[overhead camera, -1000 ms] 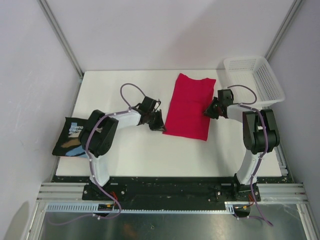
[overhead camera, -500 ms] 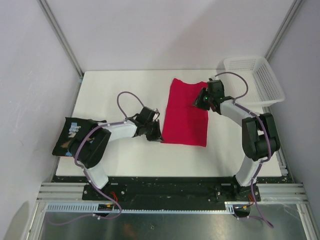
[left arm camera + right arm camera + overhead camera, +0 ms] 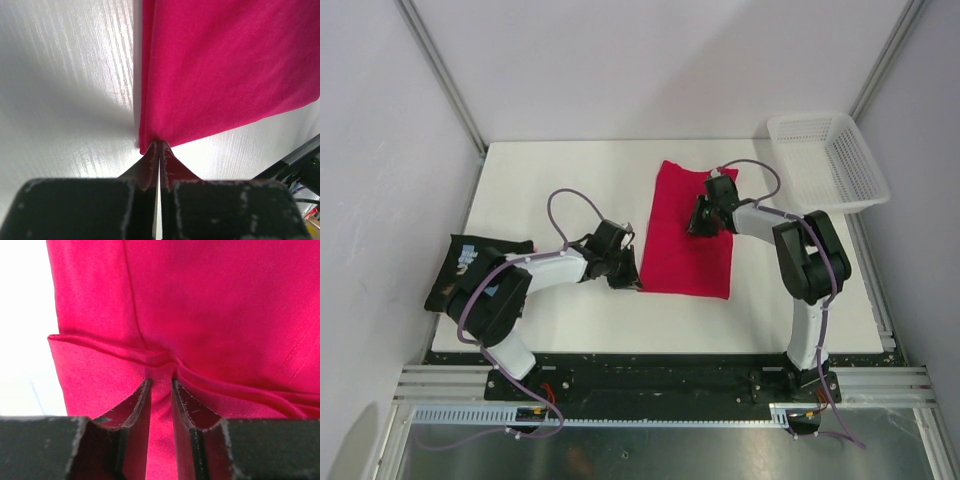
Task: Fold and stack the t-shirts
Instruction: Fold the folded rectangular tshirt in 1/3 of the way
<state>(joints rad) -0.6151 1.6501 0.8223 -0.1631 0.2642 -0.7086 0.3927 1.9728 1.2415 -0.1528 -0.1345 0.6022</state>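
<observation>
The plain crimson-pink cloth t-shirt (image 3: 685,255) lies on the white table (image 3: 550,180), right of the middle. It is already folded into a long strip that runs from far to near. The left tool (image 3: 628,280) is at the strip's near left corner. Its fingers are pressed together on that corner, and the cloth rises to a point at their tips. The right tool (image 3: 698,222) is over the far half of the strip, its fingers slightly apart on the rumpled cloth.

Holding one near corner while the right tool touches the far half looks like preparation to bring one end over the other and shorten the strip.

The black cloth t-shirt with a white, tan and light-blue print (image 3: 450,280) waits at the table's left edge, partly under the left arm. It appears to be out of the way until the pink one is done. The white plastic mesh basket (image 3: 855,165) sits at the far right corner.
</observation>
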